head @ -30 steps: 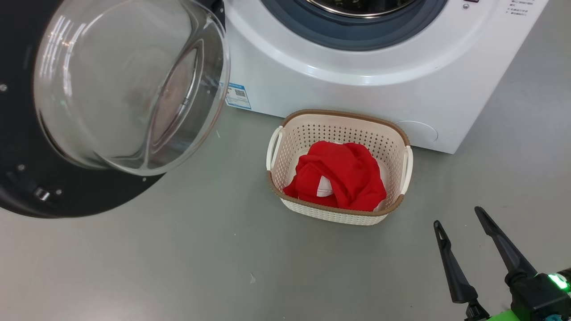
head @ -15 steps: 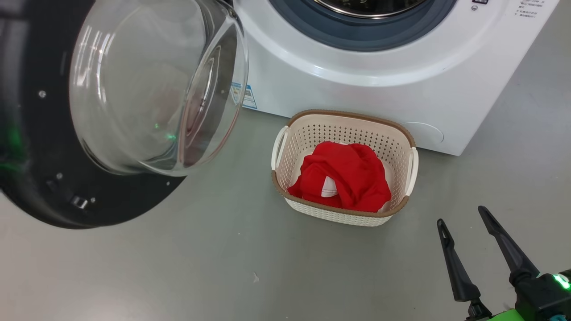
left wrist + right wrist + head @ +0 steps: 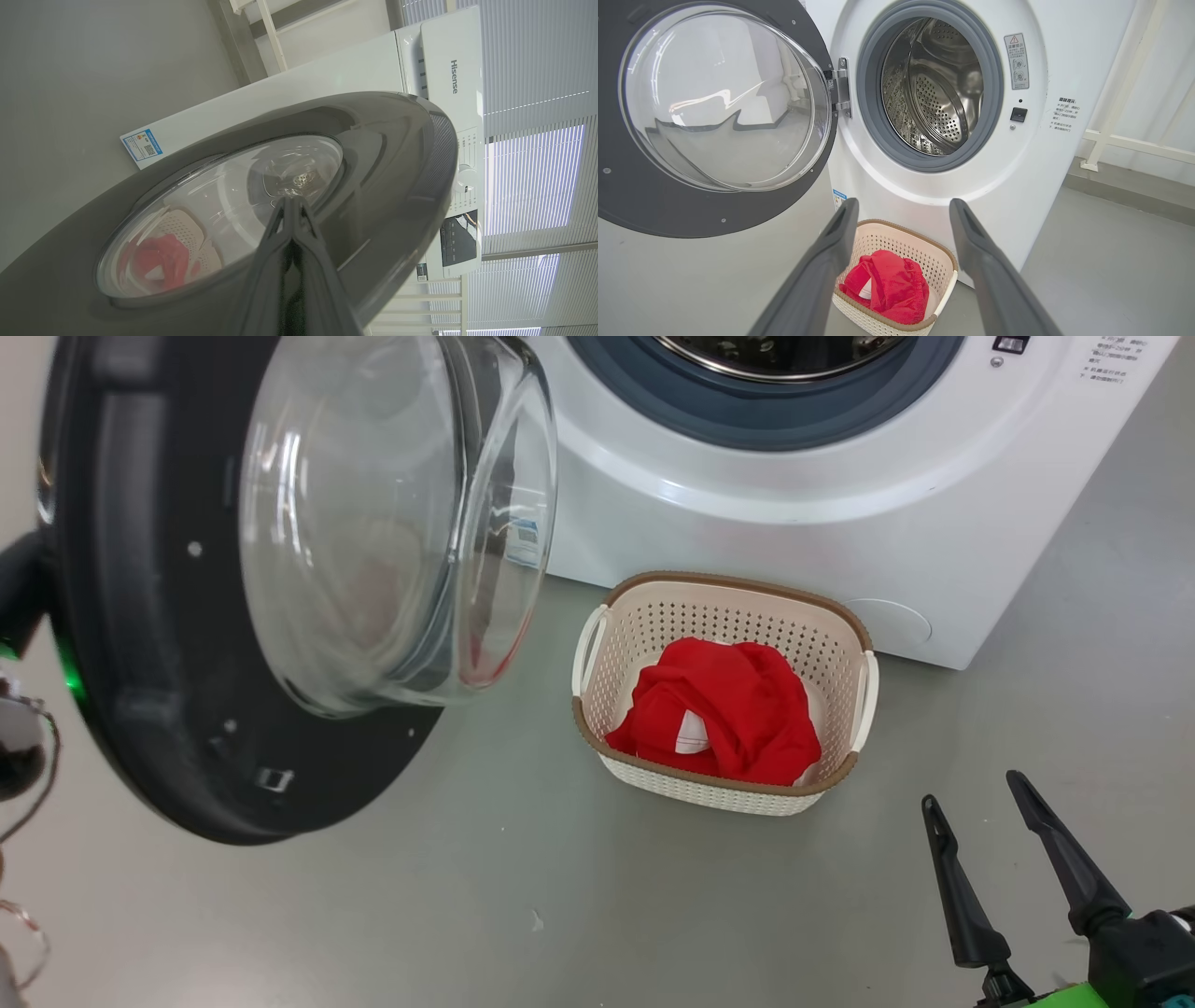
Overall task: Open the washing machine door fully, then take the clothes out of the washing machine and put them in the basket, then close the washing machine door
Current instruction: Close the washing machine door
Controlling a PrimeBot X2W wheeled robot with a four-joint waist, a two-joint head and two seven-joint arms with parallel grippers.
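Door closure, judged to be the step in hand, since the other two steps appear done. Washing machine door (image 3: pixel 140 644): hinged at the left of the opening, standing partly swung out above the floor (image 3: pixel 467 896), glass bowl turned toward the machine. Washing machine (image 3: pixel 747 523): opening uncovered, drum (image 3: pixel 934 88) seen bare of fabric as far as the right wrist view reaches. Clothes (image 3: pixel 724 719): red bundle lying inside the basket (image 3: pixel 738 581), which is set on the floor just before the lower front edge of the machine, below the opening and to the right of the door. Left gripper (image 3: pixel 290 201): fingers pressed together with nothing between them, tips at or very near the outer face of the door over the window; contact cannot be confirmed. Right gripper (image 3: pixel 971 789): jaws spread and empty, above bare floor, to the right of the basket and well apart from it. Handling note: the push is best applied through the closed left fingertips, held square to the door face and carried along the arc about the hinge (image 3: pixel 840 86), so that sliding on the glossy surface is avoided. A contact point nearer the free edge than the hinge is advised for leverage. The bowl is judged to pass above the basket rim, yet that clearance should be watched. Pressure is to be applied until the latch seats, and the right arm is best held outside the swing.
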